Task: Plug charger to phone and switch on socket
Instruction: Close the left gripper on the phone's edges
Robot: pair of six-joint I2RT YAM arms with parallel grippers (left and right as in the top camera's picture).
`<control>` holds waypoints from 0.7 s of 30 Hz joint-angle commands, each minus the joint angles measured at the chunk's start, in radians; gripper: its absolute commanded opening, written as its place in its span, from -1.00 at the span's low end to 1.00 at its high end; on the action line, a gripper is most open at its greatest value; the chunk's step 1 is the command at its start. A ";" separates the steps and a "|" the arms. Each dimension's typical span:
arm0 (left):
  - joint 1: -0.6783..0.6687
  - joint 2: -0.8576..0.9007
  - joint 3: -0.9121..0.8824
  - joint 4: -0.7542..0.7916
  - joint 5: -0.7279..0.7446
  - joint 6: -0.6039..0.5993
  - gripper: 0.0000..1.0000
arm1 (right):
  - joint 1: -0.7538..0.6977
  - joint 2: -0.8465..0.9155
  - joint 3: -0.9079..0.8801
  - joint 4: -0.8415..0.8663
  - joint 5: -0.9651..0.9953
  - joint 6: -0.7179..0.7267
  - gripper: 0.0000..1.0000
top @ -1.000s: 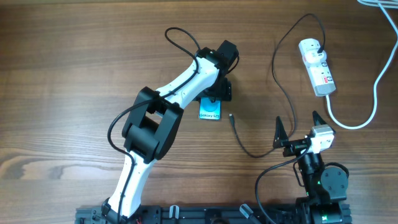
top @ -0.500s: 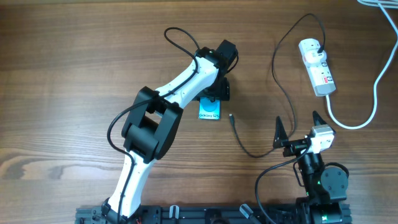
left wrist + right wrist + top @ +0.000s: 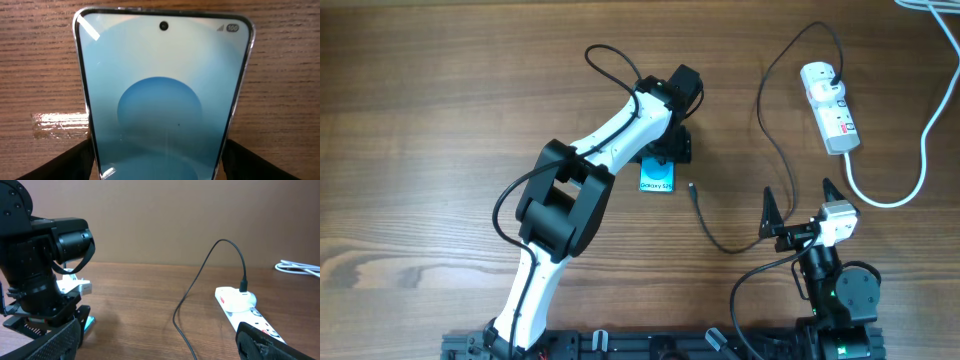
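The phone [image 3: 160,85], cyan screen up, lies flat on the wooden table; its labelled end [image 3: 657,181] shows in the overhead view. My left gripper [image 3: 160,162] straddles it, with the black fingers [image 3: 65,162] against both long edges. The charger cable [image 3: 767,130] runs from a white adapter [image 3: 817,75] on the socket [image 3: 832,112] in a long loop. Its tip [image 3: 692,187] lies free just right of the phone. My right gripper [image 3: 800,205] hovers wide open near the table's front, holding nothing. From there I see the cable [image 3: 200,280] and the socket [image 3: 250,311].
A thick white cord [image 3: 910,150] loops from the socket off the right side. A strip of clear tape [image 3: 57,125] is stuck to the wood left of the phone. The left arm [image 3: 40,270] fills the left of the right wrist view.
The phone's visible end has shifted very slightly toward the left gripper. Both arms and the cable stay where they were.
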 commanded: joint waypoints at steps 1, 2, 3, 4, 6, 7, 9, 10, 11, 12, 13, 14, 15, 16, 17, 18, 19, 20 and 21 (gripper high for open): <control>0.001 0.040 -0.024 -0.012 0.039 0.023 0.58 | 0.005 0.000 -0.001 0.002 0.010 0.006 0.99; 0.001 0.039 -0.024 -0.013 0.039 0.023 0.58 | 0.005 0.000 -0.001 0.002 0.010 0.006 1.00; 0.001 0.040 -0.024 -0.013 0.039 0.024 0.54 | 0.005 0.000 -0.001 0.002 0.010 0.006 0.99; 0.001 0.040 -0.024 -0.012 0.039 0.024 0.50 | 0.005 0.000 -0.001 0.002 0.010 0.006 0.99; 0.001 0.040 -0.024 -0.008 0.039 0.024 0.49 | 0.005 0.000 -0.001 0.002 0.010 0.006 1.00; 0.001 0.040 -0.024 -0.005 0.039 0.024 0.50 | 0.005 0.000 -0.001 0.002 0.010 0.006 1.00; 0.001 0.040 -0.024 0.002 0.038 0.024 0.52 | 0.005 0.000 -0.001 0.001 0.010 0.006 1.00; 0.001 0.040 -0.024 0.006 0.038 0.024 0.53 | 0.005 0.000 -0.001 0.002 0.010 0.006 0.99; 0.001 0.040 -0.024 0.009 0.039 0.024 0.54 | 0.005 0.000 -0.001 0.002 0.010 0.006 1.00; 0.001 0.040 -0.024 0.011 0.039 0.024 0.55 | 0.005 0.000 -0.001 0.002 0.010 0.006 0.99; 0.001 0.040 -0.024 0.013 0.038 0.024 0.57 | 0.005 0.000 -0.001 0.002 0.010 0.006 1.00; 0.001 0.040 -0.024 0.013 0.039 0.024 0.58 | 0.005 0.000 -0.001 0.001 0.010 0.006 1.00; 0.001 0.039 -0.024 0.013 0.038 0.024 0.59 | 0.005 0.000 -0.001 0.002 0.010 0.006 1.00; 0.001 0.040 -0.024 0.013 0.039 0.024 0.59 | 0.005 0.000 -0.001 0.002 0.010 0.006 0.99; 0.001 0.040 -0.024 0.013 0.039 0.024 0.58 | 0.005 0.000 -0.001 0.002 0.010 0.006 0.99; 0.001 0.040 -0.024 0.013 0.039 0.024 0.57 | 0.005 0.000 -0.001 0.002 0.010 0.006 1.00; 0.001 0.040 -0.024 0.013 0.039 0.024 0.57 | 0.005 0.000 -0.001 0.002 0.010 0.006 0.99; 0.001 0.040 -0.024 0.013 0.039 0.024 0.56 | 0.005 0.000 -0.001 0.002 0.010 0.006 1.00; 0.001 0.040 -0.024 0.013 0.039 0.024 0.54 | 0.005 0.000 -0.001 0.002 0.010 0.006 0.99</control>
